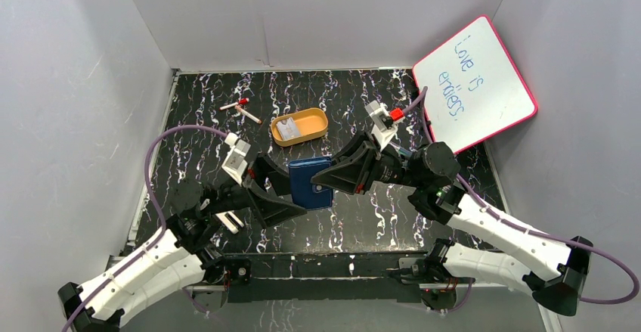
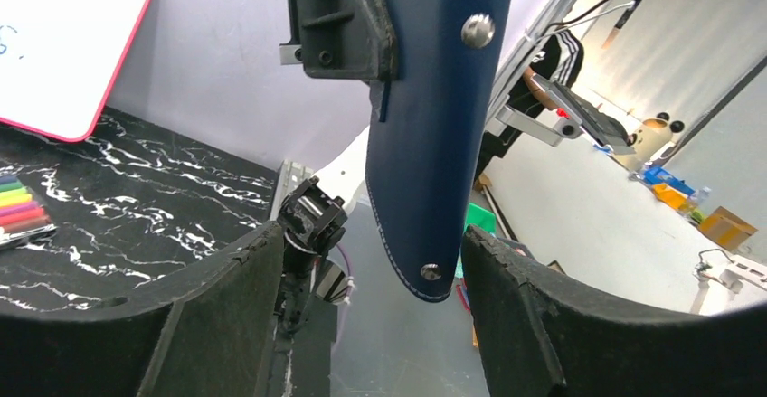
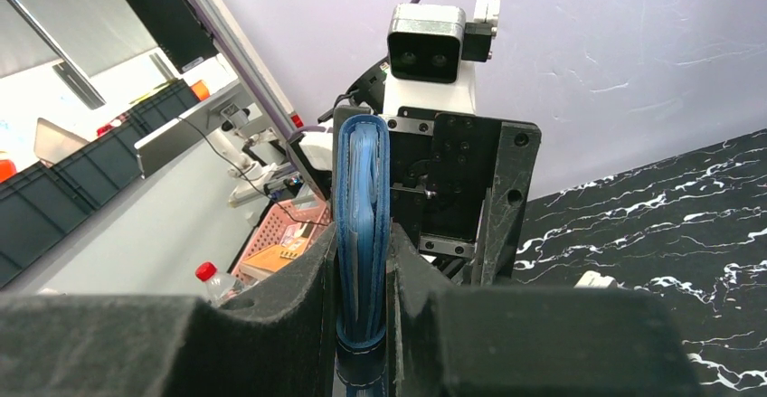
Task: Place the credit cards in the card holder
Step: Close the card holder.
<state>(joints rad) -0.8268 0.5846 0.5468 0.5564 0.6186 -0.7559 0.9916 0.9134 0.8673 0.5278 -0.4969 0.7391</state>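
Card holder (image 1: 310, 183) is up off the table in the overhead shot, hanging mid-air between the two arms. The right gripper (image 1: 333, 178) comes in from one side and the left gripper (image 1: 296, 196) from the other. The credit cards (image 1: 288, 128) are not in it yet. I can see something pale and flat sitting in the orange tray (image 1: 317, 122) further back, but it's too small to say whether that's one card or a stack. A whiteboard (image 1: 475, 82) leans against the right wall.

In the left wrist view, the navy flap with its snap studs dangles between the left fingers (image 2: 226, 325). They're spread wide, one on each side and neither touching it, so that hand is released. The black block pinching the top edge is the other arm's gripper. A pack of markers (image 2: 20, 205) lies off to the left.

In the right wrist view, the wallet is edge-on and clamped hard between the two pads (image 3: 411, 275), with the lighter blue inner layers showing along the spine. My guess is it's held upright like that so the free hand can close on it and take it over.
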